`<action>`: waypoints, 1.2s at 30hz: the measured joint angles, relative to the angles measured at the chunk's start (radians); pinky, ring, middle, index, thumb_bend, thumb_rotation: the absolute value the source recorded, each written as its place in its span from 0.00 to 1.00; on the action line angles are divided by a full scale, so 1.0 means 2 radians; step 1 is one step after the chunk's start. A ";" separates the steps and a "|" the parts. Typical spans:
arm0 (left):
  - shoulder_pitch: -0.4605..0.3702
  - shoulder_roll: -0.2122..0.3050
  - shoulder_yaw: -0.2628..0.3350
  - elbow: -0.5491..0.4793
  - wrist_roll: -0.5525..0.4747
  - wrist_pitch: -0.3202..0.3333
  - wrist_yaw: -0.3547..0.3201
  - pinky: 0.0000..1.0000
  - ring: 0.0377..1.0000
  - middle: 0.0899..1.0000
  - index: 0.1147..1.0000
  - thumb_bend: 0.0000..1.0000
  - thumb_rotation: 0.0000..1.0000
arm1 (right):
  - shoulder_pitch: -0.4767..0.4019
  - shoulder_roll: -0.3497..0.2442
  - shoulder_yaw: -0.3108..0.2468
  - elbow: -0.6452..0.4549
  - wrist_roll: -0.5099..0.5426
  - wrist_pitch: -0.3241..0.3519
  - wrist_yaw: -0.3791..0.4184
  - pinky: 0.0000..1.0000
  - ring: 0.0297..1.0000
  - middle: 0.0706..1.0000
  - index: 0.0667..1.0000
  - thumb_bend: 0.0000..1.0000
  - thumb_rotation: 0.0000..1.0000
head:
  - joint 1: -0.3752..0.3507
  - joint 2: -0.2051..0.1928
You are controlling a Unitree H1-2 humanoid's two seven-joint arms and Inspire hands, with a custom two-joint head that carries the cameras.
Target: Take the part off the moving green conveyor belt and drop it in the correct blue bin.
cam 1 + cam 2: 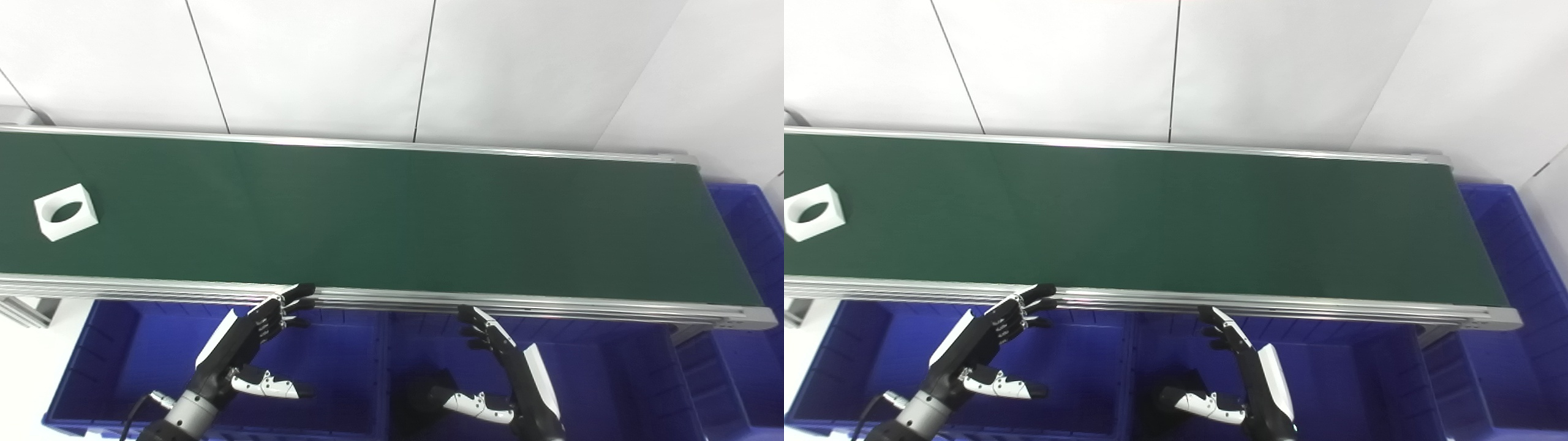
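A white square block with a round hole (65,211) lies on the green conveyor belt (392,214) at its far left; it also shows in the right eye view (813,212). My left hand (248,343) is open and empty, held over a blue bin (122,367) just below the belt's near rail. My right hand (508,373) is open and empty over the middle blue bin (416,343). Both hands are far to the right of the block.
A dark object (422,392) lies in the middle bin. A third bin (625,380) sits to its right, at the belt's right end. The silver rail (392,299) runs along the belt's near edge. White wall panels stand behind.
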 measured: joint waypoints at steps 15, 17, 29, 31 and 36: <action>0.004 -0.027 -0.014 0.007 0.035 -0.005 0.012 0.73 0.81 0.84 0.81 0.88 0.08 | 0.006 -0.027 -0.016 0.016 0.040 -0.021 0.008 0.72 0.78 0.82 0.85 0.86 0.32 | 0.177 -0.069; 0.004 -0.032 -0.016 0.009 0.044 -0.006 0.019 0.73 0.81 0.84 0.81 0.89 0.09 | 0.006 -0.029 -0.021 0.027 0.036 -0.028 0.008 0.73 0.79 0.82 0.85 0.86 0.32 | 0.177 -0.069; 0.004 -0.033 -0.026 0.017 0.062 -0.006 0.040 0.73 0.80 0.83 0.81 0.89 0.07 | 0.003 -0.029 -0.028 0.061 0.045 -0.059 0.008 0.74 0.79 0.83 0.85 0.86 0.30 | 0.179 -0.090; 0.004 -0.032 -0.028 0.018 0.063 -0.006 0.043 0.73 0.79 0.83 0.80 0.90 0.07 | 0.002 -0.029 -0.028 0.064 0.045 -0.061 0.008 0.73 0.79 0.83 0.85 0.86 0.32 | 0.180 -0.094; 0.003 -0.032 -0.032 0.021 0.066 -0.006 0.052 0.72 0.78 0.82 0.79 0.91 0.06 | 0.001 -0.030 -0.028 0.074 0.049 -0.062 0.008 0.75 0.79 0.83 0.85 0.88 0.29 | 0.196 -0.122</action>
